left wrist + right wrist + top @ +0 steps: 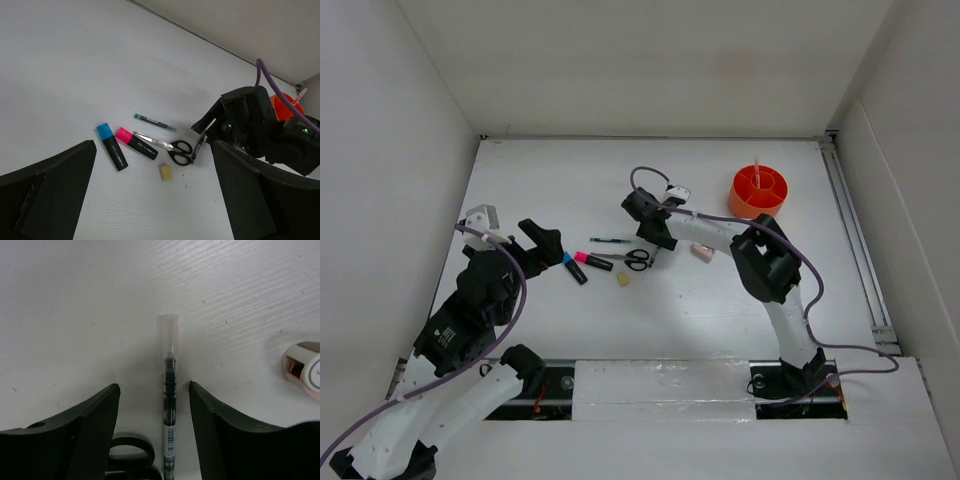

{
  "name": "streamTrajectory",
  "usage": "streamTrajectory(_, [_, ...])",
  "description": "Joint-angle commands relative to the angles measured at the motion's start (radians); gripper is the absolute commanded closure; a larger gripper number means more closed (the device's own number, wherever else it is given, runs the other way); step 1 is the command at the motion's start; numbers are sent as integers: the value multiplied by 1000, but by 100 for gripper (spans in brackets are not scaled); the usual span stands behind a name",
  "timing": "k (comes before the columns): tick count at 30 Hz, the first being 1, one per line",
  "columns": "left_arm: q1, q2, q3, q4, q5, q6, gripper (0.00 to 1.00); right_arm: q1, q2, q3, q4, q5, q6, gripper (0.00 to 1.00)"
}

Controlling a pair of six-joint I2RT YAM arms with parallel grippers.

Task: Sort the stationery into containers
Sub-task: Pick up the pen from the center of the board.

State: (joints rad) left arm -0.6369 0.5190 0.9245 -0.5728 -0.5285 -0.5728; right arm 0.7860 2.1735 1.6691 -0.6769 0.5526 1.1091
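One dark pen (169, 405) — clear cap.

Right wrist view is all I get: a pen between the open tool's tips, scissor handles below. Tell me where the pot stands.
Observer: The orange pot stands at the far right of the table, a pink pen standing in it.
Operator: Report what lies past the scissors.
Observer: A pink-capped marker lies at the blade tips of the scissors, a blue-capped marker beside it.
Operator: Now the left arm.
Observer: The left tool hovers open and empty near those markers.
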Motion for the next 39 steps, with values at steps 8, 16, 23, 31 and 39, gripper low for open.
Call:
streamTrajectory(8, [5, -33, -1, 34, 7, 21, 0, -11, 23, -40, -44, -48, 40, 81])
streamTrajectory(16, [5, -54, -1, 34, -2, 21, 0, -56, -71, -95, 132, -129, -247, 100])
streamTrajectory(23, [5, -45, -1, 34, -2, 21, 0, -137, -474, -287, 597, -298, -775, 100])
streamTrajectory(31, [5, -2, -1, 34, -2, 21, 0, -477, -813, -623, 1157, -1002, -1089, 100])
streamTrajectory(39, [5, 9, -10, 54, 28, 39, 0, -849, -663, -527, 1375, -1505, -1007, 100])
